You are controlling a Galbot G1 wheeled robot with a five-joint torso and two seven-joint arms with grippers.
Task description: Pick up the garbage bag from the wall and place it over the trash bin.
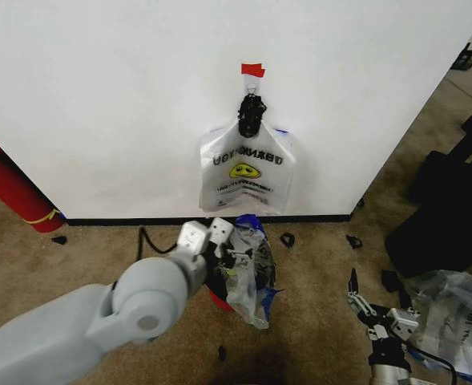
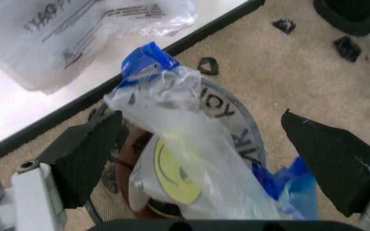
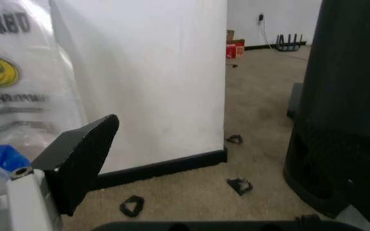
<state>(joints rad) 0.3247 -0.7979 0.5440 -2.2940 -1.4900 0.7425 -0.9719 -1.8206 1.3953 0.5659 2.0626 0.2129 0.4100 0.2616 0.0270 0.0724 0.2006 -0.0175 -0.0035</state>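
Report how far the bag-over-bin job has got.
Done: one smiley-printed garbage bag lies crumpled on the trash bin. In hand: nothing; the left gripper hovers open over it, and the right gripper is raised off to the side. Left: the bag is not spread around the rim, and a similar bag hangs on the wall.

The garbage bag (image 3: 11, 82) hangs flat against the white wall (image 3: 152, 72); black scraps (image 3: 131, 206) lie on the carpet (image 3: 256, 159).
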